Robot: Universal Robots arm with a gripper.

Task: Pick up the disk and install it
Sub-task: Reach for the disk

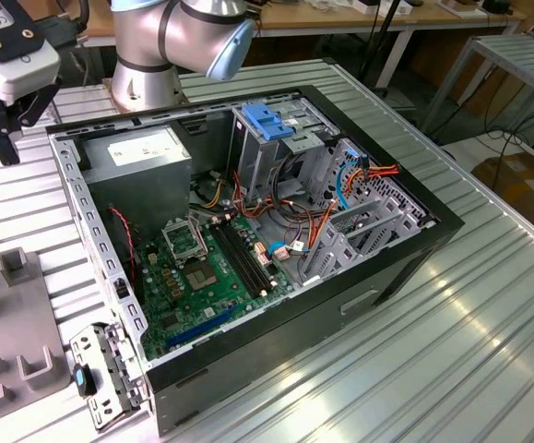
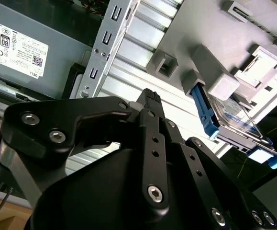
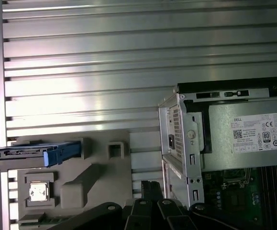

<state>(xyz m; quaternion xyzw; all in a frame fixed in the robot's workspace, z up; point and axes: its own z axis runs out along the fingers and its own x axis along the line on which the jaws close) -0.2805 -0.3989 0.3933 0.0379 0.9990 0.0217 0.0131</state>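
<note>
The hand (image 2: 150,96) hangs over the ribbed metal table (image 1: 488,360), beside the open computer case (image 1: 248,221). In the exterior view it sits at the upper left of the frame. In both wrist views its black fingers come together at the tips with nothing between them, so it is narrow and carries nothing.

The disk (image 2: 236,122) stands on edge in a grey plastic fixture (image 2: 200,38) on the table, apart from the hand and outside the case. In the second wrist view its silver face, part of the label and a blue side rail (image 2: 203,108) show. In the first wrist view the disk (image 3: 30,155) is seen edge-on at one end of the fixture (image 3: 95,167).

In the exterior view the fixture (image 1: 17,323) lies at the lower left of the frame, just beside the case. Inside the case are a grey metal box with a white sticker (image 1: 142,157) at the upper left, a green motherboard (image 1: 202,277) below it and a blue latch (image 1: 268,120) on a metal cage near the top centre.
</note>
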